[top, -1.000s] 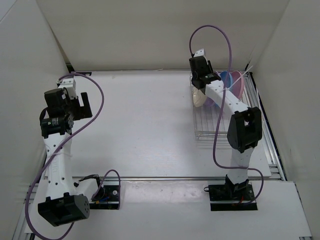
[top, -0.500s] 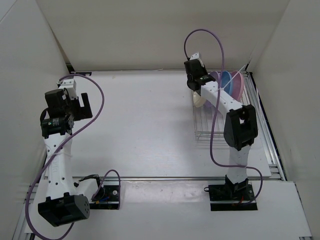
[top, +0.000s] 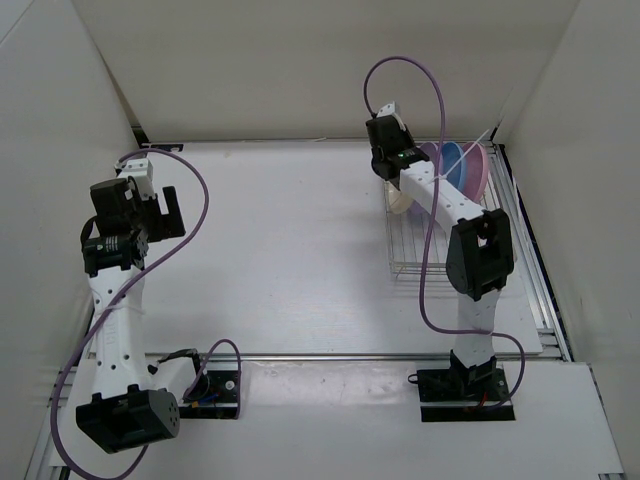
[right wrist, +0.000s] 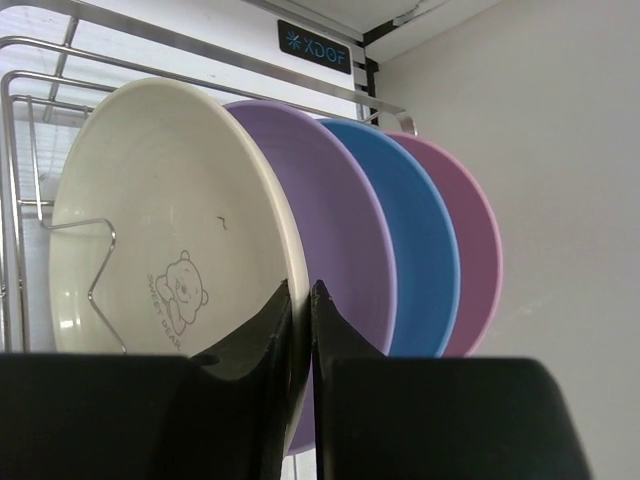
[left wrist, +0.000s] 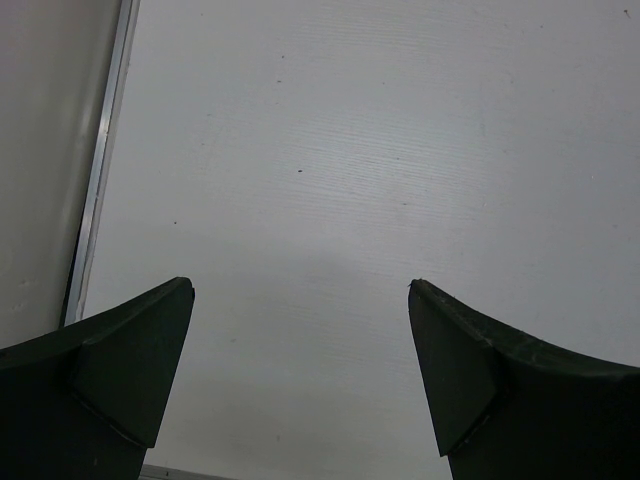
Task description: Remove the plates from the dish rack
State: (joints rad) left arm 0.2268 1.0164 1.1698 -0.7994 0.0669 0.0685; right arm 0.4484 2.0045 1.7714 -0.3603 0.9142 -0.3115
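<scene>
- Top view: the dish rack (top: 417,250) stands at the far right of the desk (top: 280,250), and the plates (top: 455,165) stand on edge at its far end. The right arm (top: 440,195) reaches over them, hiding its own fingers. The left pincer (top: 155,212) hangs far off to the left, well apart from the rack.
- Left wrist view: the left pincer is released. Its jaws are spread wide over bare desk and grasp nothing.
- Right wrist view: the right pincer (right wrist: 300,330) is clenched on the lower rim of the cream-white plate (right wrist: 170,220), one finger on each face. All four plates are in the rack, with the lilac plate (right wrist: 345,230), blue plate (right wrist: 425,250) and pink plate (right wrist: 475,250) lined up behind the cream one.
- Risks, as I judge them:
  - The grip is narrow and only on the edge, so the smooth plate may swivel or slip once lifted.
  - The bent wire divider (right wrist: 100,265) crosses the cream plate's face and could snag it, dragging the rack.
  - The rear finger sits close to the lilac plate and could tip it.
</scene>
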